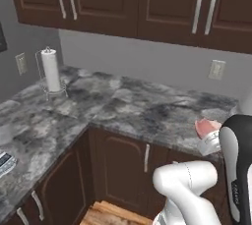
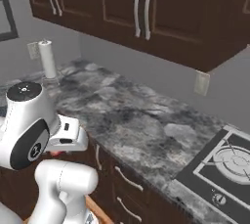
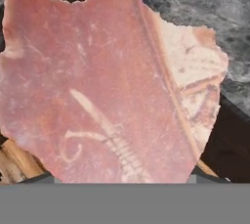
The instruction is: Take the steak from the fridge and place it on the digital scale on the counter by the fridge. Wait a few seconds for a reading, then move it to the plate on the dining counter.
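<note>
**Corner tabletop layout**

The tabletop (image 1: 133,103) is wrapping an L-shaped corner under the wall cabinets (image 1: 147,3). A paper towel roll (image 1: 50,69) is standing upright at the back left corner. A stove (image 2: 222,169) is sitting at the right end. The steak (image 1: 205,126) is hanging at the front edge, near the right.

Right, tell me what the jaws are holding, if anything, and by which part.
The steak. It sits right up against the hand camera, carried above the counter edge. The contact point is hidden, so which part is gripped cannot be told.
</note>
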### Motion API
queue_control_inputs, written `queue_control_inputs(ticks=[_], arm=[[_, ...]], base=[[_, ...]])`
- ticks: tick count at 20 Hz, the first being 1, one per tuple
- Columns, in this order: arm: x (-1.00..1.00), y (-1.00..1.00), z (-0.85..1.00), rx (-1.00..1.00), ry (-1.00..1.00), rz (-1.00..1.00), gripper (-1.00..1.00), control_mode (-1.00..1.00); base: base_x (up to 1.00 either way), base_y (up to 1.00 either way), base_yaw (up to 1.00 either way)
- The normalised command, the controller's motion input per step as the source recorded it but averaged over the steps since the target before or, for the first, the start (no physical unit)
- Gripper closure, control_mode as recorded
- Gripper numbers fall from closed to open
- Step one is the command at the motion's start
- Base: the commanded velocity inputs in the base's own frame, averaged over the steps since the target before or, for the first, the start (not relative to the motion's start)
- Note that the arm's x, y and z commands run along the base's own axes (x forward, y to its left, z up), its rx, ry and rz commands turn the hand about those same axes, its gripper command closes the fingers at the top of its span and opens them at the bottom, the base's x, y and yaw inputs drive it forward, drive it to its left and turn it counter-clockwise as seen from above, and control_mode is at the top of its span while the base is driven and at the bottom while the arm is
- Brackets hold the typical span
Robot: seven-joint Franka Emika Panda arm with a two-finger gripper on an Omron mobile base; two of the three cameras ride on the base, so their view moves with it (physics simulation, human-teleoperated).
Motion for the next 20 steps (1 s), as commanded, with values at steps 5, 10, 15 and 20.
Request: queue_control_inputs(ticks=[5,10,15,20], arm=[[0.0,0.0,0.0,0.0,0.0,0.0,1.0,1.0],[0.0,0.0,0.0,0.0,0.0,0.0,1.0,1.0],[0.0,0.0,0.0,0.0,0.0,0.0,1.0,1.0],[0.0,0.0,0.0,0.0,0.0,0.0,1.0,1.0]], base=[[-0.12,-0.05,-0.76],[-0.18,-0.07,-0.73],[-0.16,-0.04,-0.71],[-0.03,0.0,-0.74]])
